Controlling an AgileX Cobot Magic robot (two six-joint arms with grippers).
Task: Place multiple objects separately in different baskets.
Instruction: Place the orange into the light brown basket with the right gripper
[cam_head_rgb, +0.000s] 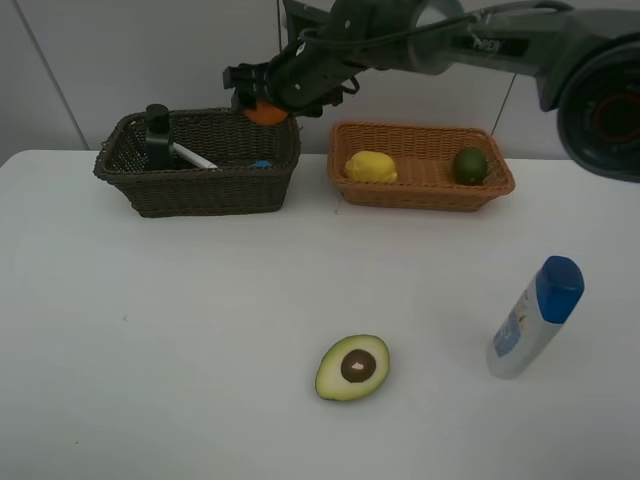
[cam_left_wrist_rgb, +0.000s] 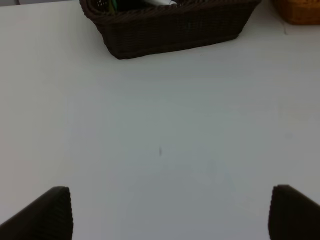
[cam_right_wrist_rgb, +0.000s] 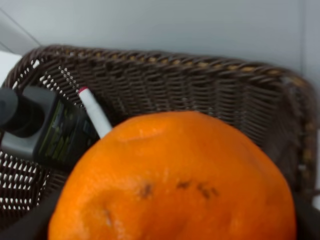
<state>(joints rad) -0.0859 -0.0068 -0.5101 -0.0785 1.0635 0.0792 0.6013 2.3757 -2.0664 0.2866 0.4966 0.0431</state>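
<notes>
My right gripper (cam_head_rgb: 262, 103) reaches across to the left and is shut on the orange (cam_head_rgb: 266, 113), holding it over the right end of the dark brown basket (cam_head_rgb: 200, 192). The right wrist view is filled by the orange (cam_right_wrist_rgb: 175, 180); below it in that basket (cam_right_wrist_rgb: 210, 85) lie the dark green pump bottle (cam_right_wrist_rgb: 55, 130) and the white pink-tipped pen (cam_right_wrist_rgb: 95, 112). The lemon (cam_head_rgb: 370, 167) and lime (cam_head_rgb: 470, 165) lie in the light basket (cam_head_rgb: 420, 196). The halved avocado (cam_head_rgb: 352, 367) and the blue-capped bottle (cam_head_rgb: 535, 317) rest on the table. My left gripper (cam_left_wrist_rgb: 170, 205) hangs open over bare table.
A small blue item (cam_head_rgb: 262, 163) shows inside the dark basket. In the left wrist view the dark basket (cam_left_wrist_rgb: 170, 30) stands ahead of the gripper, with a corner of the light basket (cam_left_wrist_rgb: 300, 10) beside it. White tabletop (cam_head_rgb: 150, 330) spreads across the front left.
</notes>
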